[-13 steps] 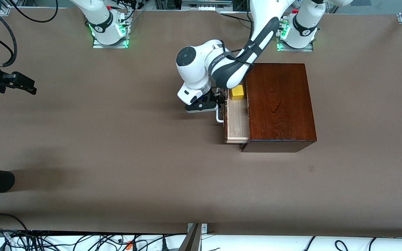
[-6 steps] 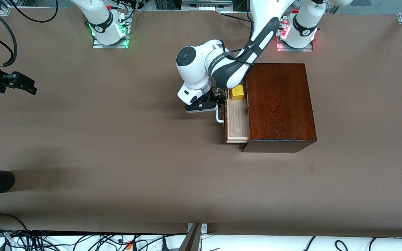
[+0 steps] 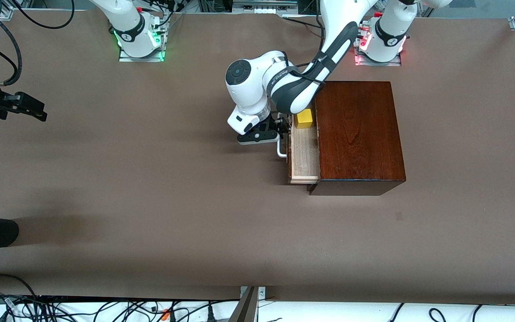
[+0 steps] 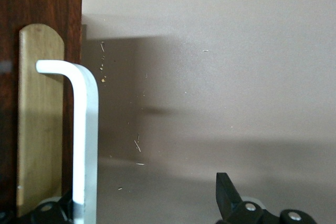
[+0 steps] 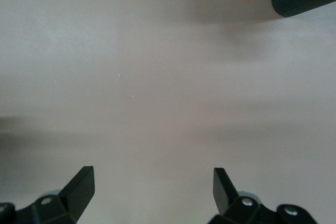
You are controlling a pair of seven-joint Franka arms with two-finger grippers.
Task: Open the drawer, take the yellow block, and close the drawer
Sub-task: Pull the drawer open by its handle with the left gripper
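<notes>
My left gripper (image 3: 279, 134), fingers apart, is slipping off the drawer (image 3: 304, 154) handle (image 4: 84, 140) (only partly out); right gripper (image 5: 152, 187) waiting, spread.

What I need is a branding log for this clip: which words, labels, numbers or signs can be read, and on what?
Left arm's forearm: grey lettering, too small to read.
Round marks on both arm bases: too small to read.
Wooden box, drawer, yellow block: no text.
Left pincer, open at the drawer's handle, and right pincer, waiting open over the table: no text.
</notes>
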